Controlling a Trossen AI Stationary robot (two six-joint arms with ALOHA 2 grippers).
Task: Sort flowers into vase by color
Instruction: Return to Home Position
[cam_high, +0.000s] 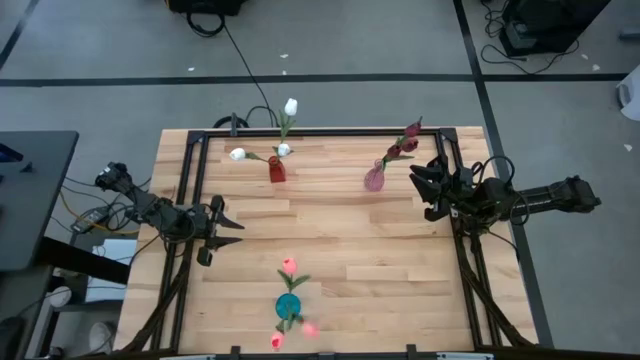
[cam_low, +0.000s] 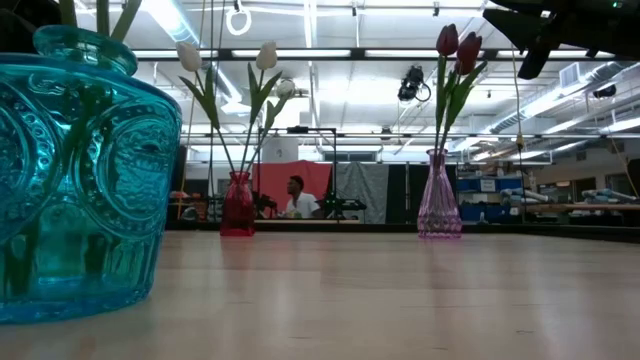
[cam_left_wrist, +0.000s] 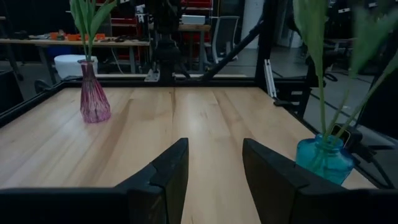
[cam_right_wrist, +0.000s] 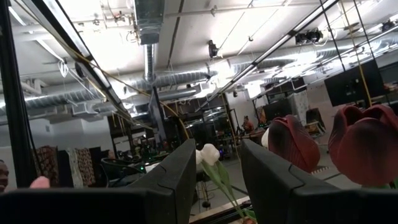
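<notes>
Desk (cam_high: 340, 240) of pale wood carried three vases; the left gripper (cam_high: 231, 227) hovered over the desk's left side, its fingers released and spread, nothing between them; the right gripper (cam_high: 424, 190) hung at the right side near the pink vase (cam_high: 374, 180), fingers likewise released and empty; the blue vase (cam_high: 288, 305) stood mid-desk towards the edge nearest the low camera, holding three pink tulips (cam_high: 289, 265); the red vase (cam_high: 277, 172) stood at the far side, left of centre, with three white tulips (cam_high: 291, 105); the pink vase, far right, held the dark red tulips (cam_high: 409, 130).
</notes>
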